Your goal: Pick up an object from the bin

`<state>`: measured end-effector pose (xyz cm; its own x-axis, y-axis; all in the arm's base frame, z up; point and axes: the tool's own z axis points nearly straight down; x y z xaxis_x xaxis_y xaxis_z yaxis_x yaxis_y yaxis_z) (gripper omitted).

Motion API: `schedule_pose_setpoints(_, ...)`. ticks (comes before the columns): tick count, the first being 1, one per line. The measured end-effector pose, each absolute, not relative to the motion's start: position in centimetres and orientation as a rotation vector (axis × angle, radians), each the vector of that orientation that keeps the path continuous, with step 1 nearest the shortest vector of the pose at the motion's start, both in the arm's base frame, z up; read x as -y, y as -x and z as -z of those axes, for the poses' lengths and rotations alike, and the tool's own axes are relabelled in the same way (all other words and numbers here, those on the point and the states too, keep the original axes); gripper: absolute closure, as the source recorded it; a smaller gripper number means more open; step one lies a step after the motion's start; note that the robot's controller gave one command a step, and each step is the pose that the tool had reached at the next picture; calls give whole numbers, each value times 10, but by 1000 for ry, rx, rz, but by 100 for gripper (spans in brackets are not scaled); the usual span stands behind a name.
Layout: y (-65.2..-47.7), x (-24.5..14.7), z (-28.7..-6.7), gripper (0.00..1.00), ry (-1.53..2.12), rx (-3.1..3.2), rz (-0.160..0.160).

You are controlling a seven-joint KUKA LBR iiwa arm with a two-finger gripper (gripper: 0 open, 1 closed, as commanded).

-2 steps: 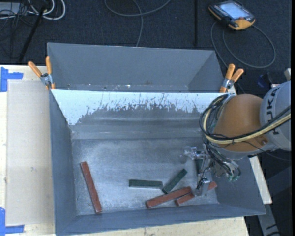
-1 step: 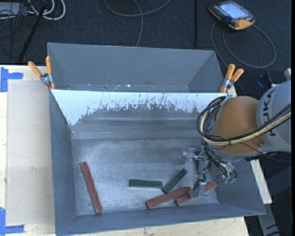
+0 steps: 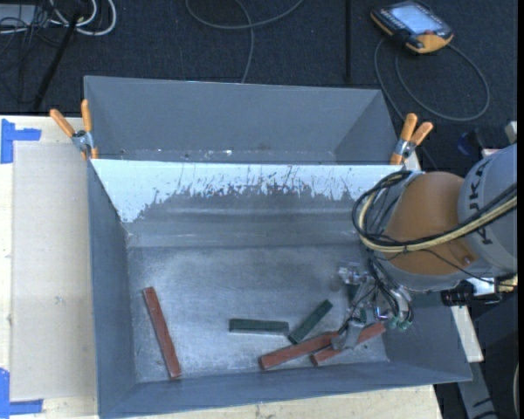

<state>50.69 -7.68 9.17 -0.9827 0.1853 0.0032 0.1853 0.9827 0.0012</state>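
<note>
My gripper [image 3: 363, 314] is low in the bin's right front corner, under the arm's orange cover. Right below it lies a short red-brown bar [image 3: 351, 340], tilted up to the right. Touching that one on the left is a longer red-brown bar [image 3: 299, 351] that runs toward the bin's front middle. A dark green bar [image 3: 311, 319] lies slanted just left of the gripper. Whether the gripper touches the short bar I cannot tell.
Another dark green bar [image 3: 258, 326] lies flat near the front middle of the bin. A long red-brown bar [image 3: 162, 332] lies at the front left, close to the left wall. The arm and its cables hang over the right wall.
</note>
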Motion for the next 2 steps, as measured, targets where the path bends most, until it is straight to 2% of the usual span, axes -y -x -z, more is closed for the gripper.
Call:
schedule_pose_setpoints(1,-505,1,-72,100,-266,3127,-3)
schedule_pose_setpoints(2,-505,1,-72,100,-268,3127,-3)
